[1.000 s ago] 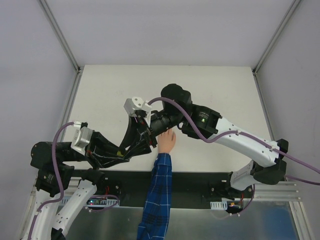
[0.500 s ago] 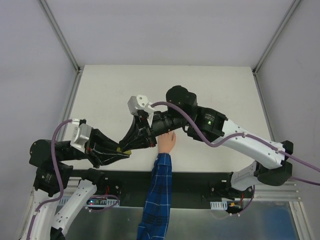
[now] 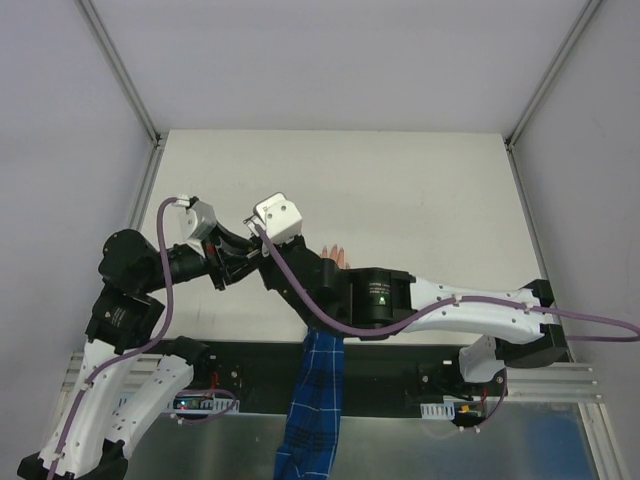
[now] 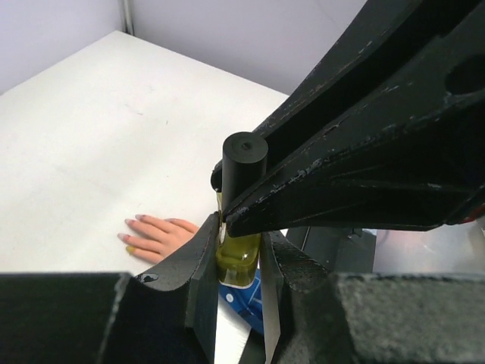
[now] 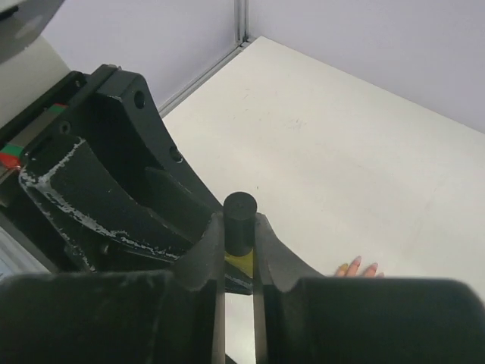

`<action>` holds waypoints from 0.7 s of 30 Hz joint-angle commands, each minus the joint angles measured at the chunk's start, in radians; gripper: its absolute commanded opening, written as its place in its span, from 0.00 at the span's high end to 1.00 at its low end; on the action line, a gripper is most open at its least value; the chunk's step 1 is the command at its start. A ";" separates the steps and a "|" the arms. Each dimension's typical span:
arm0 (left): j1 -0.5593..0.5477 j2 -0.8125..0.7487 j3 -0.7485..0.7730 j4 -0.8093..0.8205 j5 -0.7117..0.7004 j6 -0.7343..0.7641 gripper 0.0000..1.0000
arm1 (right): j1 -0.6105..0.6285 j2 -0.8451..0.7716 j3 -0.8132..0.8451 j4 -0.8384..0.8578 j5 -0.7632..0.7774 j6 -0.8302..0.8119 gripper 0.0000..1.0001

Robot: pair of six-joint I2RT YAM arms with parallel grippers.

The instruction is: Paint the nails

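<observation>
Table (image 3: 420, 190) bearing mannequin hand (image 4: 163, 235), lying flat, fingers slightly spread | right gripper (image 5: 240, 227) pinching cap (image 4: 244, 155) | left gripper (image 4: 239, 258) clamping bottle (image 4: 237, 265) upright | nails (image 4: 123, 236) facing up on table, near grippers, clear of bottle.

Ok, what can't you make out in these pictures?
Left wrist view: polish bottle base hidden between left fingers; any brush unseen under the cap.
Top view: bottle hidden where the arms meet; right arm covers the mannequin hand except fingertips.
Right wrist view: base of right fingers blocks the hand; nails too small.
</observation>
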 commanded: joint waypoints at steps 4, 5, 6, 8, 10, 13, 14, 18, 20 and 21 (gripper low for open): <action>-0.002 -0.099 -0.028 0.131 0.005 -0.017 1.00 | 0.006 -0.051 -0.075 0.018 -0.255 -0.166 0.48; -0.002 -0.105 -0.033 0.110 0.007 -0.018 1.00 | 0.001 -0.084 -0.076 0.013 -0.304 -0.177 0.38; -0.002 -0.114 -0.038 0.101 0.017 -0.022 1.00 | -0.008 -0.101 -0.081 0.001 -0.417 -0.193 0.34; -0.002 -0.125 -0.059 0.091 0.030 -0.034 1.00 | -0.016 -0.156 -0.091 -0.017 -0.529 -0.262 0.27; -0.002 -0.136 -0.076 0.088 0.037 -0.051 1.00 | -0.024 -0.195 -0.120 -0.034 -0.679 -0.311 0.23; -0.002 -0.147 -0.091 0.084 0.057 -0.077 1.00 | -0.071 -0.243 -0.122 -0.097 -0.935 -0.347 0.17; -0.002 -0.151 -0.094 0.082 0.060 -0.090 1.00 | -0.109 -0.249 -0.114 -0.115 -1.008 -0.347 0.16; -0.002 -0.170 -0.096 0.082 0.119 -0.130 1.00 | -0.195 -0.267 -0.117 -0.105 -1.278 -0.313 0.16; -0.002 -0.171 -0.090 0.082 0.172 -0.152 1.00 | -0.244 -0.264 -0.128 -0.062 -1.321 -0.281 0.15; -0.002 -0.173 -0.087 0.082 0.188 -0.158 1.00 | -0.261 -0.255 -0.124 -0.035 -1.390 -0.254 0.15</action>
